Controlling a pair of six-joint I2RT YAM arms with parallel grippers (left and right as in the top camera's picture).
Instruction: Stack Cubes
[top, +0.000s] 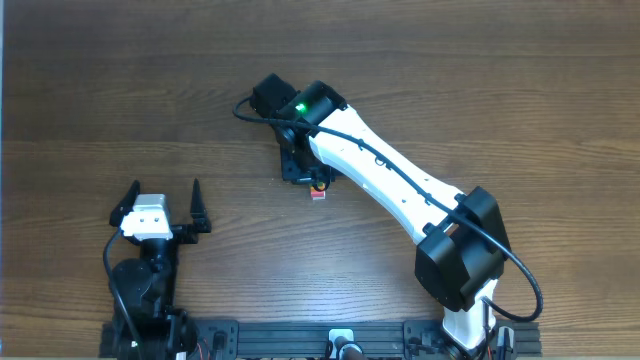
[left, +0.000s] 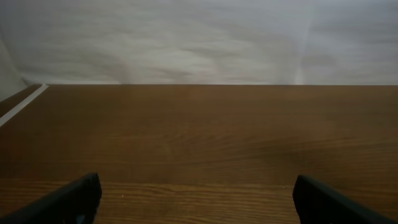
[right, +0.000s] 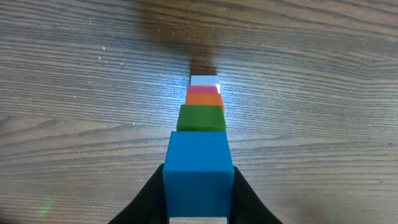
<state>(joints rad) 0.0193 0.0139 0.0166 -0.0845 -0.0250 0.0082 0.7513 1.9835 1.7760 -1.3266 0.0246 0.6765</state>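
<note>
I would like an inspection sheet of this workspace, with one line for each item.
Surface: brown wooden table.
Job's things: one column of cubes; blue cube uppermost, then green cube, orange cube, pink cube, white cube lowest.
Clutter: nothing seen.
Grippers: right gripper shut on the blue cube; left gripper open, apart from the cubes.
Cables: black cable loops beside the right arm.
Surroundings: white wall behind the table.
</note>
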